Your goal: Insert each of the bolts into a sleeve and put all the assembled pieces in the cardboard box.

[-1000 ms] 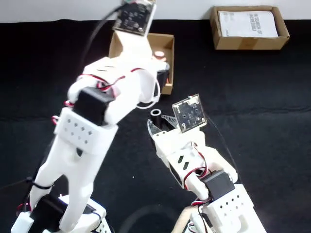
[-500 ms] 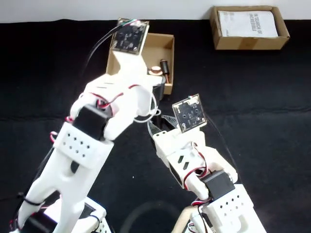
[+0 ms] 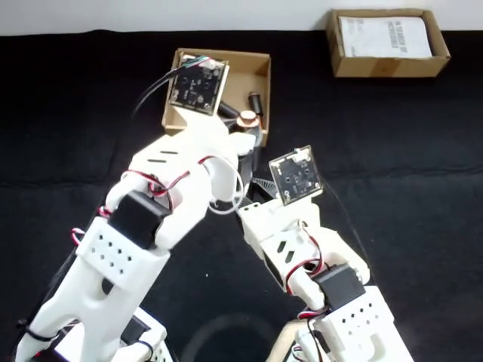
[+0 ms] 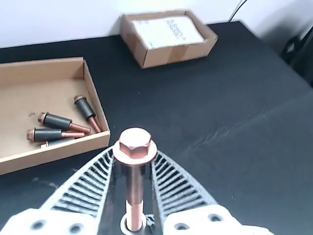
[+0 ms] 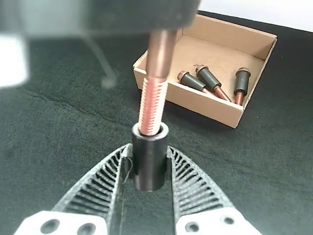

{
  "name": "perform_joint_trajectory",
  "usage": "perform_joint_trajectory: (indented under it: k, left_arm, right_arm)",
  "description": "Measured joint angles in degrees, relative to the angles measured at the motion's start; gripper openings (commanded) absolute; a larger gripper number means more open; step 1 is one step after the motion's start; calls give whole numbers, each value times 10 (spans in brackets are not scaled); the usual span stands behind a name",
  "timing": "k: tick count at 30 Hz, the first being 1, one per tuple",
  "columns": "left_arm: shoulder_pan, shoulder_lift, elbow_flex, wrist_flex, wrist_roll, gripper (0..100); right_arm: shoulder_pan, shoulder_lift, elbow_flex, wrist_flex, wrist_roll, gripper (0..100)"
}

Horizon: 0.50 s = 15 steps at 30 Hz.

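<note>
Inside the cardboard box: four assembled pieces, lying flat near one side wall, three roughly parallel and the fourth angled along that wall. Well apart from the cardboard box, on the same black cloth: a second box with a white booklet flat inside.

Just outside the cardboard box, beside its lower wall: left gripper, drawn narrow and clamped on a copper bolt, upright, hex head on top. Directly below: right gripper, likewise drawn in tight around a black sleeve, upright, mouth up.

From the right wrist: threaded tip of the bolt just inside the sleeve's mouth, most of the shank above the rim, cardboard box beyond with three of its pieces. From the left wrist: hex head from above, shank running down between the ribbed fingers. From the high view: copper head level with the near wall of the cardboard box, both arms meeting there, sleeve covered by them.
</note>
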State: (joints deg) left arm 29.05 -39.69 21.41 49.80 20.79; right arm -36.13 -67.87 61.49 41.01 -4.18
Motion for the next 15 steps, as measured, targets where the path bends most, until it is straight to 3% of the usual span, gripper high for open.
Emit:
perform_joint_trajectory:
  k: [10, 15]
  left_arm:
    - [13, -4, 47, 6, 19, 9]
    - [-28, -4, 37, -30, 21, 9]
  right_arm:
    - [11, -1, 0, 0, 0, 8]
    - [14, -1, 0, 0, 0, 8]
